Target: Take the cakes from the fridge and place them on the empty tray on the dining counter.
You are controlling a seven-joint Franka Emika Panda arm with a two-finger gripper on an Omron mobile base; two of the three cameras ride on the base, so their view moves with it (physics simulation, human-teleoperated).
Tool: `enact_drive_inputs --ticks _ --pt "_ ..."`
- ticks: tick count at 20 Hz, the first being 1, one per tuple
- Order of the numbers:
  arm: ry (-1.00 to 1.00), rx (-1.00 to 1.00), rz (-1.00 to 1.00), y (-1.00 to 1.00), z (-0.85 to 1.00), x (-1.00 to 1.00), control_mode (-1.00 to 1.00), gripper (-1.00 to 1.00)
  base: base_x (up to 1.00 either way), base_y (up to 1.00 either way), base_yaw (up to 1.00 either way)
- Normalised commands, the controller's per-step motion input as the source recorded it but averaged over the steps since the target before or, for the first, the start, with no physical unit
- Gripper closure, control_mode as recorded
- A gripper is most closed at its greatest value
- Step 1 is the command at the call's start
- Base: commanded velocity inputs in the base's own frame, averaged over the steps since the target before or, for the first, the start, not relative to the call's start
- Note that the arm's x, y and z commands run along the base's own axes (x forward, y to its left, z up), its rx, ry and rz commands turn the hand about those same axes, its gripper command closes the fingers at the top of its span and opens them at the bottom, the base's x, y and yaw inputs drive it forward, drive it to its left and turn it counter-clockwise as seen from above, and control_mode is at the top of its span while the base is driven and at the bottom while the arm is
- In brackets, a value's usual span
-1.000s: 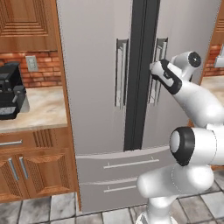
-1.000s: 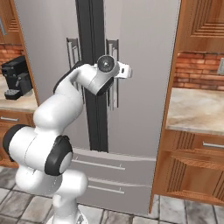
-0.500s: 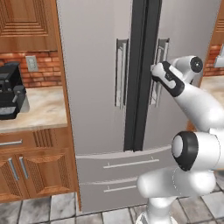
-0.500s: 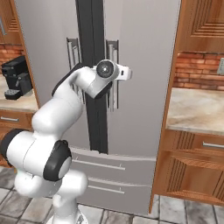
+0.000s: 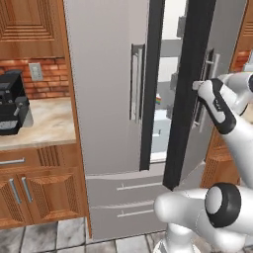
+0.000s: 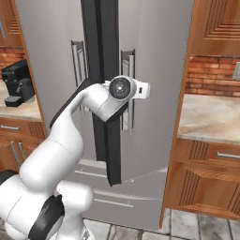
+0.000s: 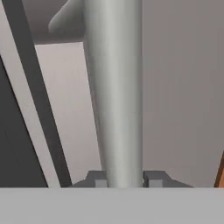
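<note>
hand view shows the gripper (image 7: 124,178) with its fingers clamped on the fridge's (image 5: 106,123) right door handle (image 7: 114,92). the right door (image 5: 195,89) stands ajar beside the shut left door, and a rainbow-striped cake (image 5: 158,101) shows on a shelf inside the gap.

We see the silver-grey fridge (image 5: 106,99) with its dark centre strip (image 6: 104,93), and between our dark finger tips (image 7: 97,178) runs a pale brushed-grey bar handle (image 7: 116,87) against the flat grey door. In the gap of the open door, sits a small rainbow-striped cake (image 5: 158,101) among white and light grey shelves. Off to the side of the jaws we note orange-brown wood cabinets (image 6: 206,178), red brick wall (image 6: 208,75), beige marbled countertop (image 5: 37,121) and a black coffee machine (image 5: 12,101).
</note>
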Motion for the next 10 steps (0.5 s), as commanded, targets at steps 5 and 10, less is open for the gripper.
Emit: enact_drive_inputs --ticks 5,10 --pt "0.02 0.0 0.0 -0.9 0.0 -1.0 -1.0 1.0 0.0 0.0 0.0" --pt "0.0 0.0 0.0 -0.96 0.0 -0.83 -1.0 1.0 0.0 0.0 0.0"
